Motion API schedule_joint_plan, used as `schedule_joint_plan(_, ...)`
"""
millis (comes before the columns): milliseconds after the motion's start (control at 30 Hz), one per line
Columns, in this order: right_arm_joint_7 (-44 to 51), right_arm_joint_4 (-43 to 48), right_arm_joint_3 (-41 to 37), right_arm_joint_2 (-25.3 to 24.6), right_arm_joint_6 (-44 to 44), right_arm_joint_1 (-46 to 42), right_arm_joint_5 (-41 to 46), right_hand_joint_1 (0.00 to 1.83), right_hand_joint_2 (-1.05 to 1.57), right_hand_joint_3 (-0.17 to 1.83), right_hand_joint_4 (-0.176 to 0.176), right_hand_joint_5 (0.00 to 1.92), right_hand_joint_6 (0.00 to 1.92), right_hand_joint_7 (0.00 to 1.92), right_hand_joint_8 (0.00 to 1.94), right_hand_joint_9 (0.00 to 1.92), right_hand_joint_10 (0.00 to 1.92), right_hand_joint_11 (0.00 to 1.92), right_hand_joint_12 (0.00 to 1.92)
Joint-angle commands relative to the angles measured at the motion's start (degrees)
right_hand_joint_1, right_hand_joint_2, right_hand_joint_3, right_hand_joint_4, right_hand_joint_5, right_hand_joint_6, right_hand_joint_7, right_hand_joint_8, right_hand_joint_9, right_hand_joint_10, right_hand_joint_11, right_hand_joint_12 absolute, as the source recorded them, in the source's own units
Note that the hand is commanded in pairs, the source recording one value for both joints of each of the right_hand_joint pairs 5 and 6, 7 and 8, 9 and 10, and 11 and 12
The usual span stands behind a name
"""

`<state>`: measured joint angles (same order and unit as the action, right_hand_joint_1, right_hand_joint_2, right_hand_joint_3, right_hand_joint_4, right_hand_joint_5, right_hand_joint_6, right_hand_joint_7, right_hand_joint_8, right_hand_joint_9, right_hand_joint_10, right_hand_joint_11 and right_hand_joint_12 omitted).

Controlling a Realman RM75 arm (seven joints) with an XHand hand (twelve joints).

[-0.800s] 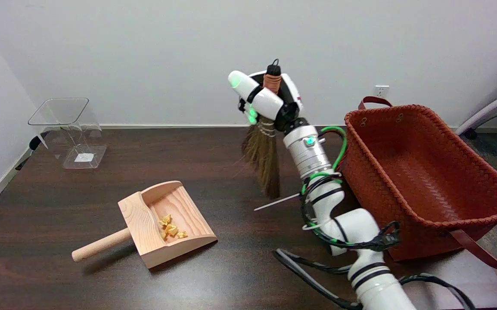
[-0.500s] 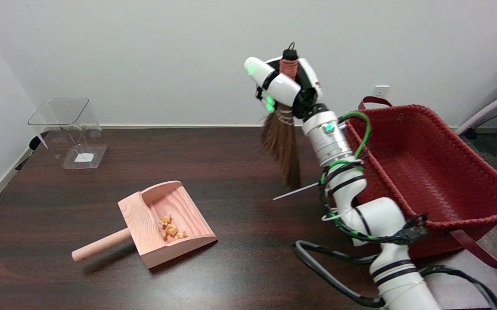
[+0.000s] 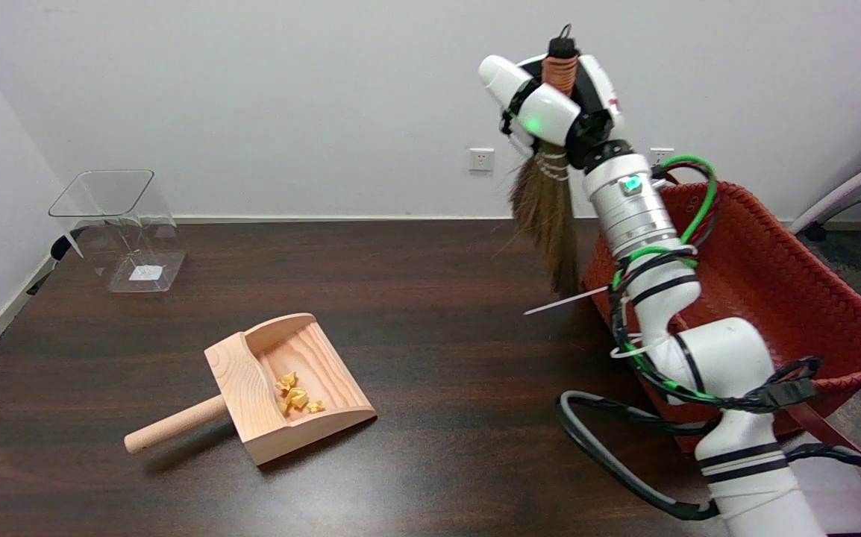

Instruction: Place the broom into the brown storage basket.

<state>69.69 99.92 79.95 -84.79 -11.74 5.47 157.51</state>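
Note:
My right hand (image 3: 553,108) is raised high against the wall and grips the small broom (image 3: 548,212) by its brown wound handle. The handle's black loop sticks out above the hand. The straw bristles hang down, their tips level with the left rim of the brown woven storage basket (image 3: 781,287). The basket stands at the table's right end, partly hidden by my forearm. The broom is still outside the basket, just left of its rim.
A wooden dustpan (image 3: 281,388) holding yellow scraps lies on the dark table (image 3: 415,298) at lower left. A clear plastic container (image 3: 121,227) stands at the far left. Black cables (image 3: 609,462) loop beside my arm's base. A white cable tie (image 3: 561,302) sticks out leftwards.
My right hand has carried the broom up and to the right, from above the table's middle to the basket's left rim. The dustpan and the basket have not moved.

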Motion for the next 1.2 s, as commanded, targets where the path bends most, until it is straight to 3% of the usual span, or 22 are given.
schedule_joint_plan(33,0.10,6.07,-6.74,5.28,4.61,-0.20,-0.09,0.83,1.57,0.40,0.000,1.92,1.92,1.92,1.92,1.92,1.92,1.92,1.92)
schedule_joint_plan(267,-0.44,6.17,-10.81,9.40,4.61,-0.63,-0.01,0.85,1.57,0.45,0.000,1.92,1.92,1.92,1.92,1.92,1.92,1.92,1.92)
schedule_joint_plan(900,-9.71,5.58,-20.38,13.64,6.37,-4.95,-0.01,0.83,1.57,0.59,0.000,1.92,1.92,1.92,1.92,1.92,1.92,1.92,1.92)
schedule_joint_plan(967,-6.94,12.59,-19.65,13.14,6.14,-5.67,5.52,0.83,1.57,0.59,0.000,1.92,1.92,1.92,1.92,1.92,1.92,1.92,1.92)
schedule_joint_plan(1000,-10.16,4.27,-21.88,13.89,6.38,-5.62,-0.56,0.83,1.57,0.58,0.000,1.92,1.92,1.92,1.92,1.92,1.92,1.92,1.92)
schedule_joint_plan(1200,-10.50,2.68,-22.02,13.74,5.81,-5.95,-0.01,0.82,1.57,0.59,0.000,1.92,1.92,1.92,1.92,1.92,1.92,1.92,1.92)
